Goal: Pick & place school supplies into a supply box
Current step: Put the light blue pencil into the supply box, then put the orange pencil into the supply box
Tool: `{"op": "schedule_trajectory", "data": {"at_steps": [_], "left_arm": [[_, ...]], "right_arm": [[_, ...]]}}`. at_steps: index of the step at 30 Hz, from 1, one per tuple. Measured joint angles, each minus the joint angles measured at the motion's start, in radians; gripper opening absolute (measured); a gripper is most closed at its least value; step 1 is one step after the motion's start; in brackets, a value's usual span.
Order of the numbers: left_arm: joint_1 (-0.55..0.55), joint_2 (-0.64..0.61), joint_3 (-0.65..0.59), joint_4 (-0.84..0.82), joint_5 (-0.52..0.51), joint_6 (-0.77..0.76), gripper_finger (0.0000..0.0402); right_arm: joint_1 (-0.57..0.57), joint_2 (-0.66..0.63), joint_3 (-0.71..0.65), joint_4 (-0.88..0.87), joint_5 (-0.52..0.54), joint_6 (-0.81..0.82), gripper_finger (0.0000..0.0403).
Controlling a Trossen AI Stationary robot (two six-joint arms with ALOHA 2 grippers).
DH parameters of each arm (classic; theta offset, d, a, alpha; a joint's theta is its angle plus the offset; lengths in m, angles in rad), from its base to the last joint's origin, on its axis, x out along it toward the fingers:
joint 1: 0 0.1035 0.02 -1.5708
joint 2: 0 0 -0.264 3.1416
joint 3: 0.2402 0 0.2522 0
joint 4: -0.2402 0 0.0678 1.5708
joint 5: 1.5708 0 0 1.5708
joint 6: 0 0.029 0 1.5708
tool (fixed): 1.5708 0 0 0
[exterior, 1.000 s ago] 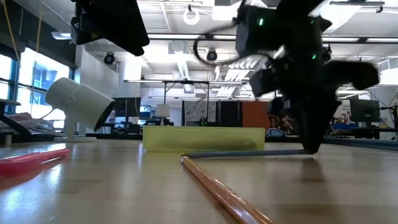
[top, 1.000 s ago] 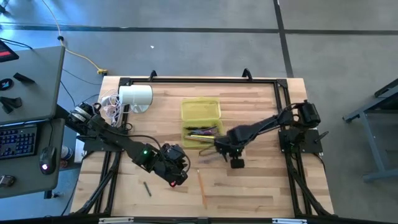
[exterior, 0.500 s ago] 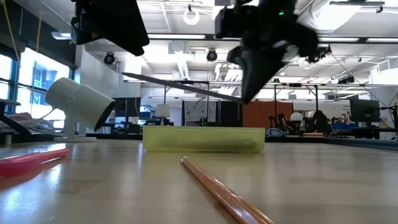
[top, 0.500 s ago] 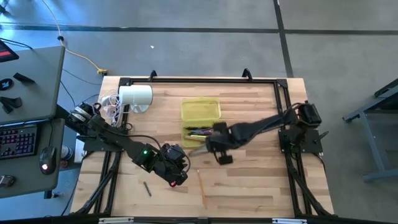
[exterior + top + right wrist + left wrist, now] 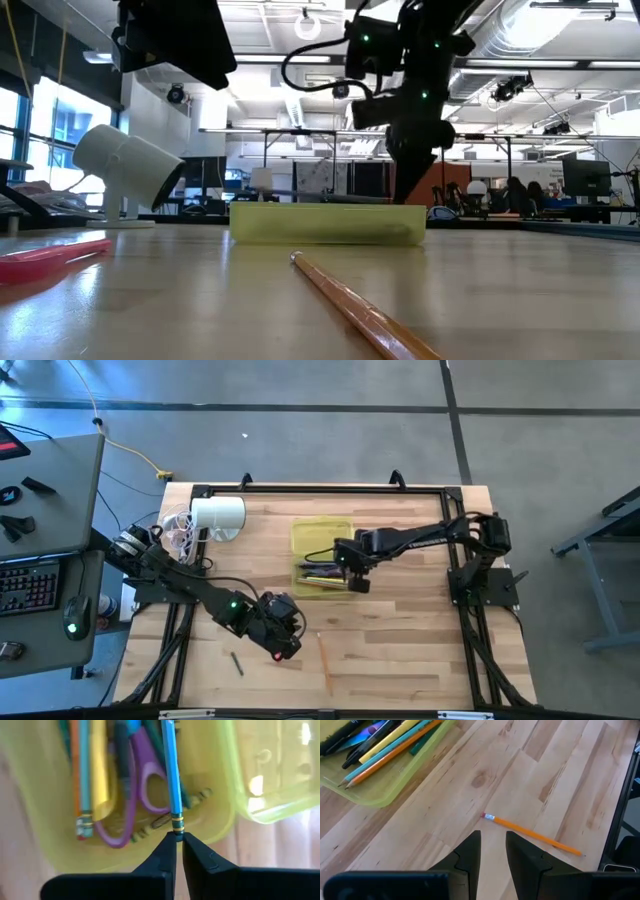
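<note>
The supply box [image 5: 322, 556] lies open in mid-table, its lid [image 5: 322, 536] on the far side. Its tray [image 5: 215, 827] holds several pens and pencils and purple-handled scissors [image 5: 150, 790]. My right gripper [image 5: 352, 573] stands over the tray's right end, shut on a light blue pencil [image 5: 170, 770] that reaches level over the tray [image 5: 320, 197]. My left gripper [image 5: 492, 845] hovers open near the table's near-left, touching nothing. An orange pencil [image 5: 325, 658] lies flat on the table before it [image 5: 532, 834]. A dark pen [image 5: 237, 662] and a pink pen [image 5: 50, 258] also lie on the table. My right gripper pinches the light blue pencil at its eraser end, just behind the metal band [image 5: 177, 824], only at the fingertips [image 5: 167, 847]. The fingers point down from above [image 5: 405, 190]. The pencil runs away from them, about level, just above the supplies in the tray.
A white cylinder [image 5: 218, 515] with cables stands at the far-left corner [image 5: 125, 165]. A black frame [image 5: 320, 488] runs along the table's edges. Bare wood lies right of the box and along the near edge. A desk with a keyboard stands beyond the table's left side.
My right gripper has lifted the light blue pencil off the table, carried it left and toward the far edge, and come down over the box tray. The pencil hung tilted in the air half a second ago and is now about level just above the tray.
</note>
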Motion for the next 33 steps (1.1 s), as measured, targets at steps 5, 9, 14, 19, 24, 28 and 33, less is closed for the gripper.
{"op": "schedule_trajectory", "data": {"at_steps": [5,9,14,19,24,28,33], "left_arm": [[0.0,0.0,0.0,0.0,0.0,0.012,0.0127],[0.0,0.0,0.0,-0.001,0.0,0.015,0.0127],[0.0,0.0,0.0,-0.001,0.0,0.015,0.0127],[0.0,0.0,0.0,-0.002,0.001,0.015,0.0127],[0.0,0.0,0.0,-0.006,0.067,0.029,0.0127],[-0.001,0.0,0.0,-0.007,0.122,0.043,0.0127],[0.0,0.0,0.0,-0.007,0.123,0.033,0.0127]], "right_arm": [[-0.001,0.0,-0.004,0.019,0.004,-0.008,0.0039],[0.005,0.0,-0.004,0.021,0.015,-0.033,0.007],[0.039,0.0,0.031,0.0,0.001,-0.043,0.0093],[0.149,-0.001,0.083,0.011,-0.016,-0.175,0.0095],[0.259,-0.001,0.083,0.165,-0.03,-0.265,0.0087],[0.322,-0.001,0.049,0.376,-0.17,-0.32,0.0083],[0.372,-0.001,0.011,0.562,-0.286,-0.457,0.0083]]}}
